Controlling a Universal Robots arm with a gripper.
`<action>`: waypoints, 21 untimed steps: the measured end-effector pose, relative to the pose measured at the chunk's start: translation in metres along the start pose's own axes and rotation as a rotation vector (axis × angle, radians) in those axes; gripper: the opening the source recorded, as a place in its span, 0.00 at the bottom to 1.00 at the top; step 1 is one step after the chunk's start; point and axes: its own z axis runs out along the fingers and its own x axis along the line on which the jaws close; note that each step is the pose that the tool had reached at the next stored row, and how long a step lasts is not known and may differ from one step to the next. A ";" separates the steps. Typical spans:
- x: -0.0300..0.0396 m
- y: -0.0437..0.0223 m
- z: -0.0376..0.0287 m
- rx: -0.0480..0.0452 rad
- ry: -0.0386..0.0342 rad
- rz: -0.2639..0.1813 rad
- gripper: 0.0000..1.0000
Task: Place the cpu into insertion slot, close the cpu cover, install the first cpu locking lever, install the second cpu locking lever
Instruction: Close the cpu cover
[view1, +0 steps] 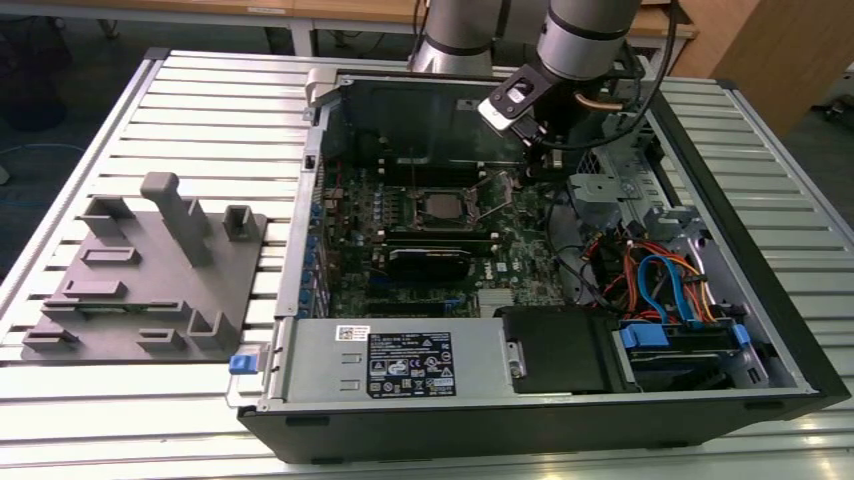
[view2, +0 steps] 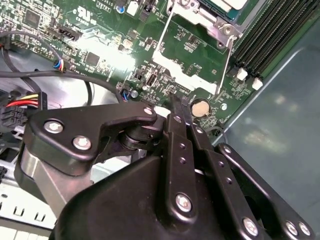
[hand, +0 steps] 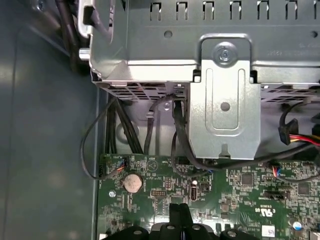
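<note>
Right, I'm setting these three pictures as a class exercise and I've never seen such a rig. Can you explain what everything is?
It is one robot arm reaching into an open desktop computer case lying on a slatted metal table. The exterior view looks on from outside; both wrist views come from cameras riding on the arm. A grey moulded fixture lies at the exterior view's left. Inside is the green motherboard with its square CPU socket. The gripper hangs close to the board near a coin battery, jaws closed together, holding nothing.
</note>
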 end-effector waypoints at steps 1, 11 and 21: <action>-0.0001 0.0000 0.0017 0.0000 0.0012 0.000 0.11; 0.0002 -0.0039 0.0058 0.0058 0.0115 0.000 0.11; 0.0003 -0.0082 0.0057 0.0085 0.0215 0.000 0.11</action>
